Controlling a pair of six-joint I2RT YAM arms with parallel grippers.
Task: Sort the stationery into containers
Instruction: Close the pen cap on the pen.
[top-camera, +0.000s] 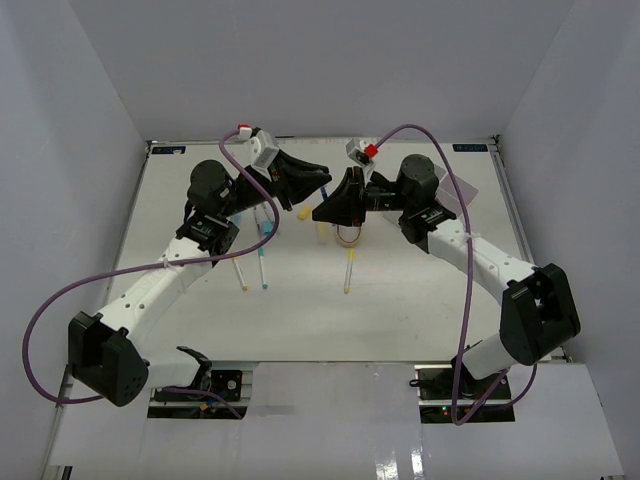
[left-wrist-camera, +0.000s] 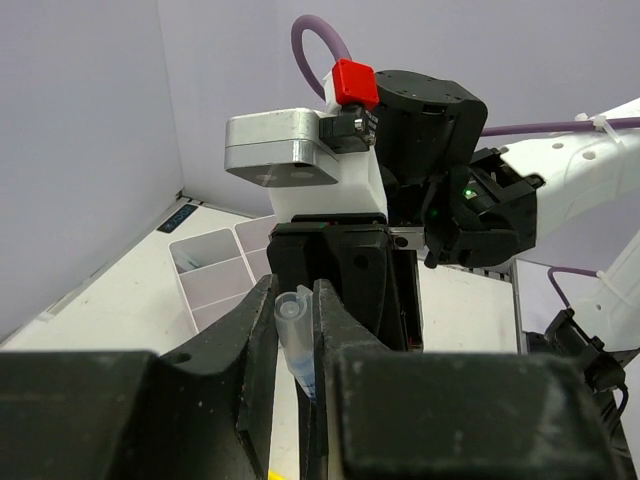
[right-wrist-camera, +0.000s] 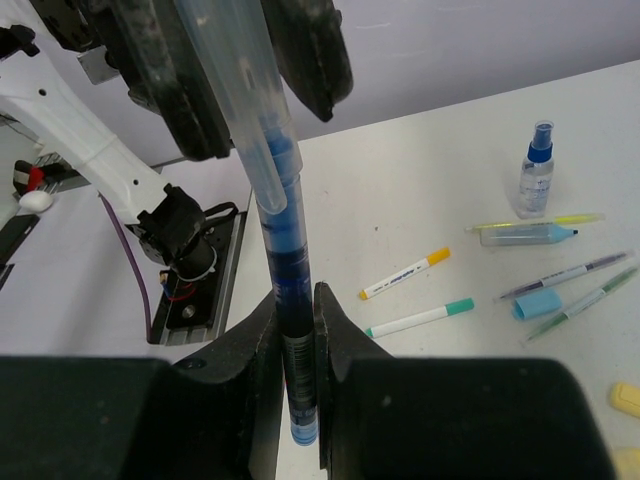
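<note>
Between the fingertips of the right gripper (right-wrist-camera: 296, 312), clamped tight on the dark lower barrel: a blue pen (right-wrist-camera: 283, 215), raised nearly upright above the table (right-wrist-camera: 420, 170). At the pen's upper end, pinched just as narrowly by the left gripper (left-wrist-camera: 293, 302): the clear cap (left-wrist-camera: 291, 318), poking out between black fingers (left-wrist-camera: 255, 340). Both sets of jaws nearly shut, each closed on the same pen, one at either end, nose to nose.

Judged light, stiff and smooth-sided. Likely to swivel or slip in a pinch taken near one end, so best gripped across the barrel close to its middle, square to the pads. Modest force only, given thin plastic. Likely also to part at the cap if pulled from both ends.

Beyond the left gripper and off to its left, past the right arm's wrist: a white divided tray (left-wrist-camera: 215, 265), with something dark in one compartment, too small to name.

Below the right gripper and out to its right, loose on the table: a yellow-capped pen (right-wrist-camera: 405, 274), a green-capped pen (right-wrist-camera: 420, 318), a small spray bottle (right-wrist-camera: 536, 170), a blue block (right-wrist-camera: 538, 304), and further pens alongside.
</note>
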